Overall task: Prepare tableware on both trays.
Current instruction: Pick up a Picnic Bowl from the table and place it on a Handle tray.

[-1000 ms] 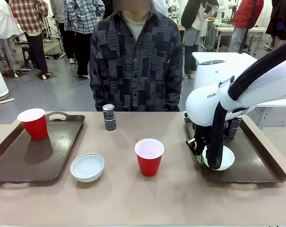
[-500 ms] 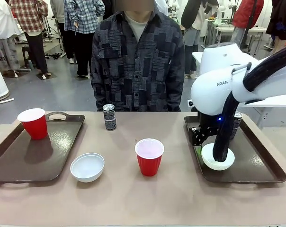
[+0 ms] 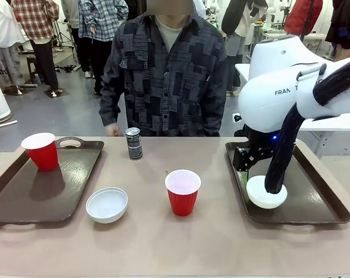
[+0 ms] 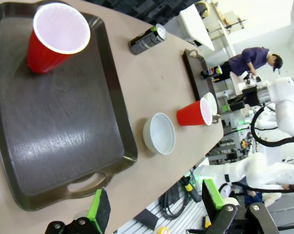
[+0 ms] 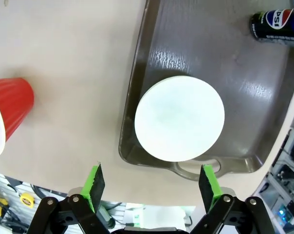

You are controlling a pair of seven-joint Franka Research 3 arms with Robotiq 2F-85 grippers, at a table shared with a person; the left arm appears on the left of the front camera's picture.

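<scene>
- The white bowl [image 5: 179, 117] sits flat on the right tray [image 5: 225, 53], in its near part just inside the handle cut-out. It is well apart from the dark can [image 5: 276, 25] at the far end of the same tray.
- The right pincer [image 5: 152, 179] hangs straight above this bowl with its jaws spread fully open. It grasps nothing, and the bowl looks fully set down.
- I judge the step in hand is to leave the bowl cleanly. The pincer should go straight up, with no sideways move, so that the green pads do not catch the rim and drag the bowl toward the edge of the tray.
- It seems this tray lacks only a cup. The loose red cup [image 3: 182, 191] stands upright on the worktop [image 3: 163, 243] between the two trays, and it is the near choice.
- This cup looks light and thin, so a soft grip low on its wall is probably safer than a hard squeeze.
- The second bowl [image 3: 106, 204] and the loose can [image 3: 134, 143] stand on the worktop beside the left tray [image 3: 24, 197], which bears one red cup [image 3: 42, 151].
- The left pincer [image 4: 155, 200] is released as well and empty, near the handle end of the left tray.
</scene>
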